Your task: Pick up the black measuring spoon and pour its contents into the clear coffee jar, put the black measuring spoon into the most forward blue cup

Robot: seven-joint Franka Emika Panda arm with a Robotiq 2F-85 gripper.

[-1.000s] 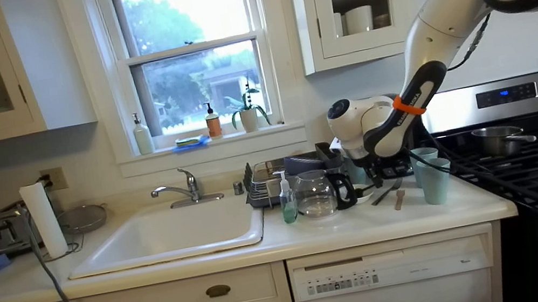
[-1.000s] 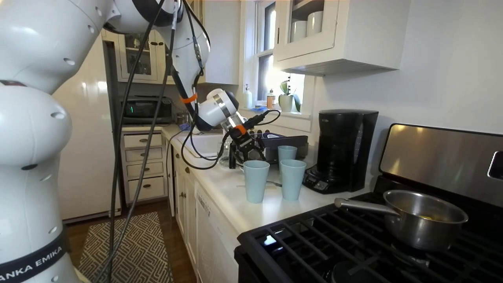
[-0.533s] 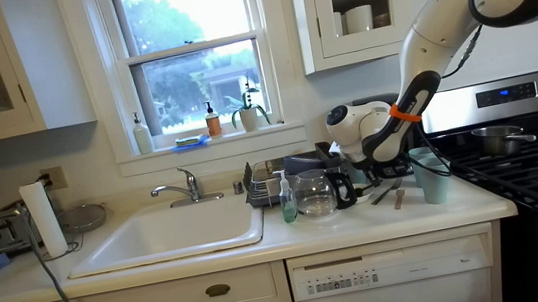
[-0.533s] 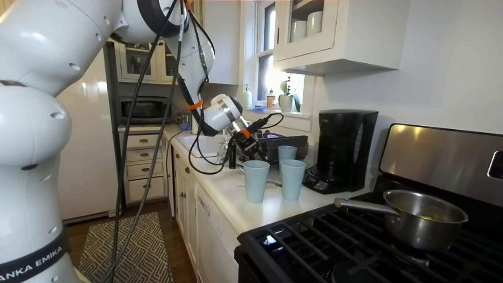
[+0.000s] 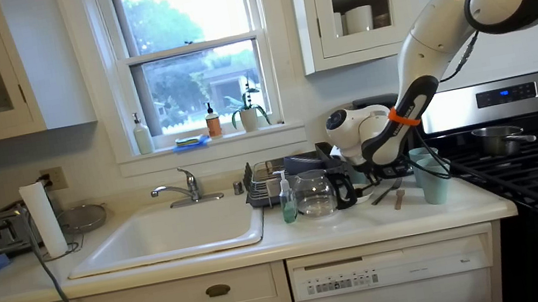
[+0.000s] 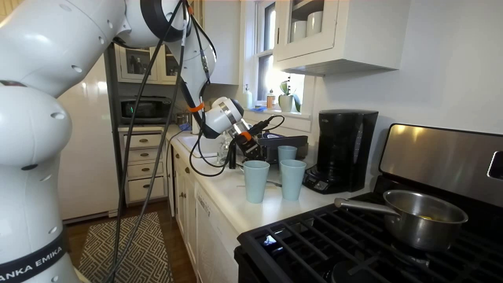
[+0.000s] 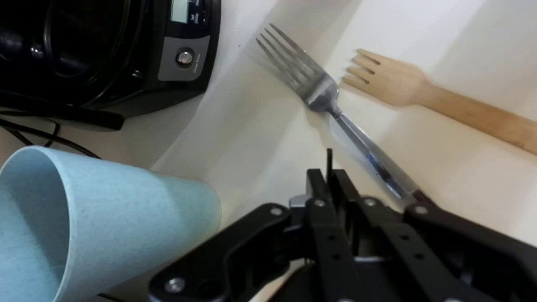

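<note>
The black measuring spoon (image 7: pixel 329 161) pokes out as a thin dark handle between my fingertips in the wrist view. My gripper (image 7: pixel 327 171) is shut on it; the rest of the spoon is hidden there. In an exterior view, its dark end (image 5: pixel 361 192) lies at a small white dish (image 5: pixel 366 196), with my gripper (image 5: pixel 374 180) low beside it. Just left of that dish stands the clear coffee jar (image 5: pixel 313 195), its black handle toward me. The most forward blue cup (image 5: pixel 435 190) is upright near the counter's front edge, also seen as the larger blue cup (image 6: pixel 256 184).
A metal fork (image 7: pixel 323 92) and a wooden fork (image 7: pixel 402 84) lie near the gripper. Other blue cups (image 7: pixel 126 214) (image 6: pixel 293 181) and a coffee machine (image 6: pixel 341 151) stand around. A soap bottle (image 5: pixel 287 202) is beside the jar. Arm cables hang near the cups.
The arm has sunk slightly toward the counter. My gripper's jaws have gone from open to shut on the spoon handle. Jar, cups and forks have stayed put.
</note>
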